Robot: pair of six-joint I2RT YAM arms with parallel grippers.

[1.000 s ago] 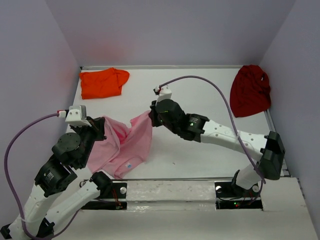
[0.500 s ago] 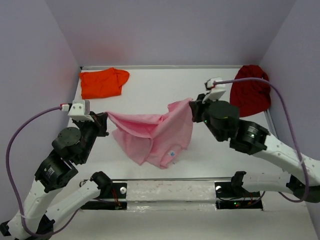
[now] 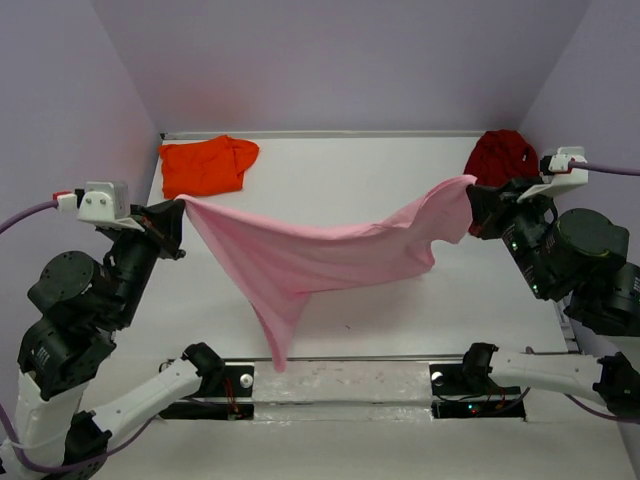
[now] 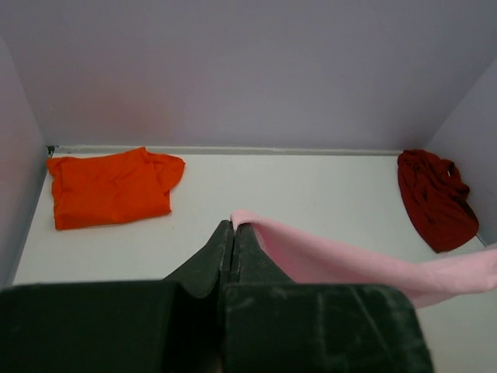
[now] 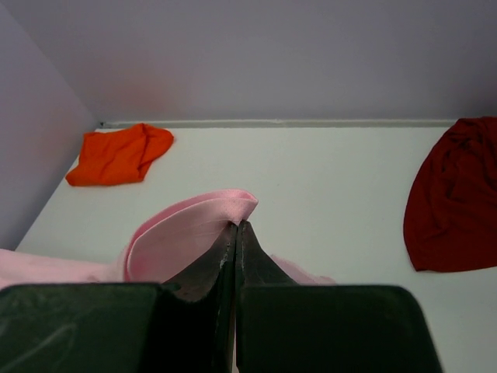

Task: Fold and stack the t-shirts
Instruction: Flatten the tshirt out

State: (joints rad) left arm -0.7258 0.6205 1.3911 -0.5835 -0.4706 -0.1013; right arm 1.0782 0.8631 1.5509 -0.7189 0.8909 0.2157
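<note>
Back-left orange t-shirt (image 3: 205, 166), back-right dark red t-shirt (image 3: 497, 156)

1. The surface (image 3: 350, 185) carries 2 t-shirts in its back corners, the back-left t-shirt (image 3: 205, 166) and the back-right t-shirt (image 3: 497, 155), well apart.
2. The middle t-shirt (image 3: 300, 255) hangs above the surface between those 2, spanning left to right and nearer the arm bases than either.
3. The left hand (image 3: 175, 213) pinches its left end, in front of the back-left t-shirt and apart from it.
4. The right hand (image 3: 478, 203) pinches its right end, just in front of the back-right t-shirt.
5. The middle t-shirt sags lowest left of centre, its tip over the surface's near edge in the top view; whether it touches cannot be told.
</note>
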